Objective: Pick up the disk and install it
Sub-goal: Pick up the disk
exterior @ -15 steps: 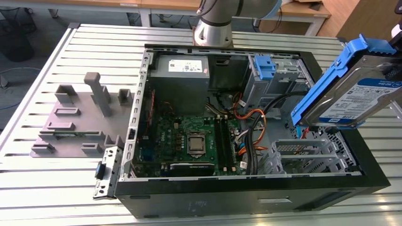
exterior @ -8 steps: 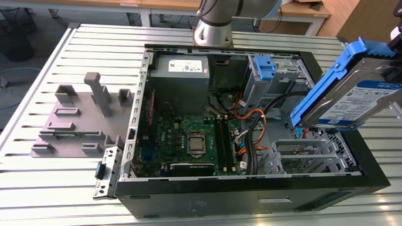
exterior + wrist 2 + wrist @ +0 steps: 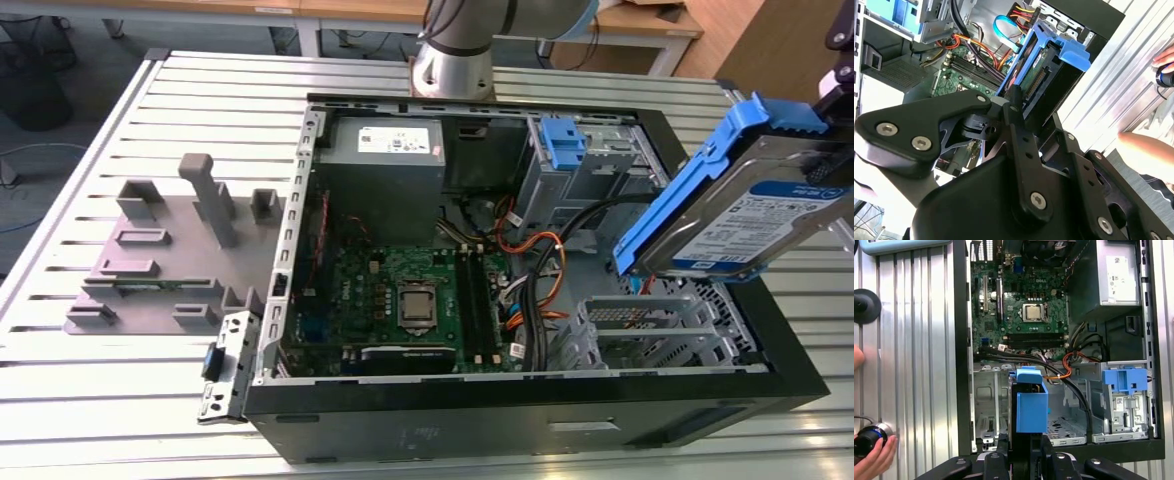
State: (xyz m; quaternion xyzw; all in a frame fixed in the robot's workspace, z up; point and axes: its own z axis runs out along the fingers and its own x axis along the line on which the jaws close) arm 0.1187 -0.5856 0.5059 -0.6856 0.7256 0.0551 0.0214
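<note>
- Slats of the tabletop [image 3: 107, 420] are being occupied, in the exterior view, by an open black computer case [image 3: 534, 405] and, toward the exterior view's left, by a grey fixture [image 3: 160, 260].
- The disk [image 3: 754, 215] is being held in the air over the case's corner at the exterior view's right. It is being tilted steeply, with its blue carrier frame [image 3: 681, 190] toward the case interior and its labelled face toward the camera.
- Inside the case, a green motherboard [image 3: 400, 295], a grey power-supply box [image 3: 387, 150] and a bare blue bracket [image 3: 566, 140] are being shown. The disk is being held clear of all three.
- In the second wrist view, the disk [image 3: 1036, 75] is being pinched by the jaws of the gripper [image 3: 1034, 107]. The black fingers [image 3: 1015, 107] are being pressed against its opposite faces, and its connector edge is being turned toward the camera.
- A person's hand [image 3: 1141, 145] is being shown over the tabletop beside the case.
- In the first wrist view, the disk [image 3: 1031, 407] is being seen edge-on between the jaws of the gripper [image 3: 1026, 452], with a metal drive bay [image 3: 991, 405] of the case just behind it.
- The bare blue bracket [image 3: 1124, 380] is being shown well apart from the disk, seated in its own bay.
- A dark cylindrical object [image 3: 866, 439] is being gripped by the person's hand [image 3: 876, 460] over the tabletop, outside the case.
</note>
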